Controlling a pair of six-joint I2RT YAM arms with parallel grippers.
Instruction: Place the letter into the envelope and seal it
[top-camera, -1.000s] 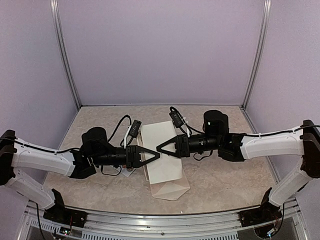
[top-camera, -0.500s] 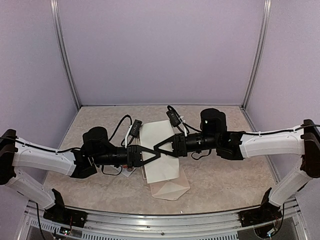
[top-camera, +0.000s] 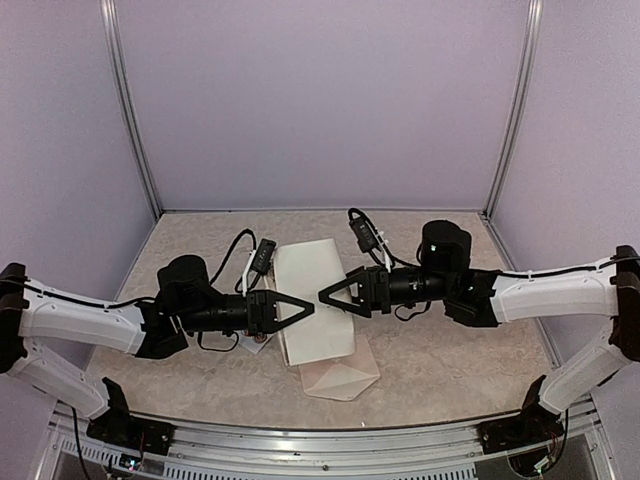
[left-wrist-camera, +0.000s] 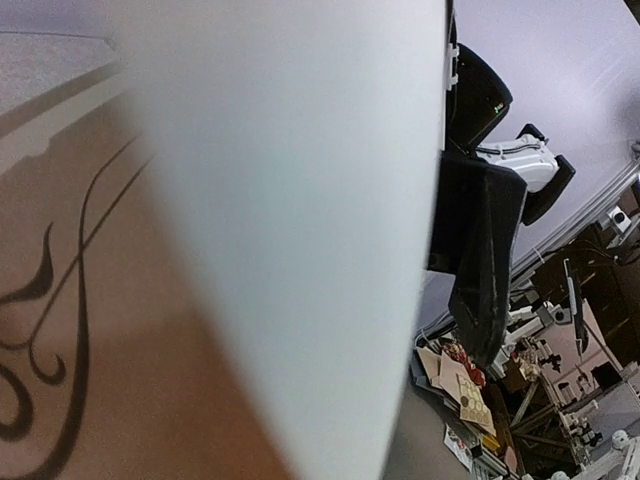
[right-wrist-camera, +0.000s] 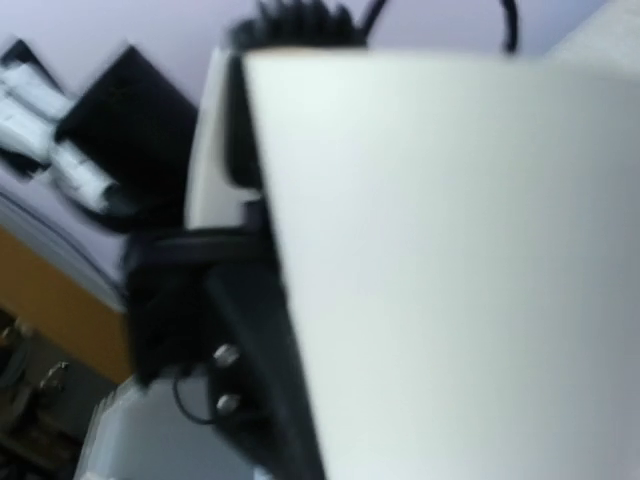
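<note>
The letter shows its plain white back and hangs well above the table's middle. Its near end overlaps the pale pink envelope, which lies flat at the front centre. My left gripper is shut on the letter's left edge, level with its middle. My right gripper points at it from the right, over the sheet. No view shows its jaw gap. The letter fills the left wrist view, its dark ornamental border at the left. The white sheet also fills most of the right wrist view, hiding the fingers.
A small white scrap with red lies under the left wrist. Black cables loop above both wrists. Lavender walls and metal posts close in the table. An aluminium rail runs along its near edge.
My right gripper has drawn back a little to the right. My left gripper has closed on the letter's edge. The letter has hardly moved.
</note>
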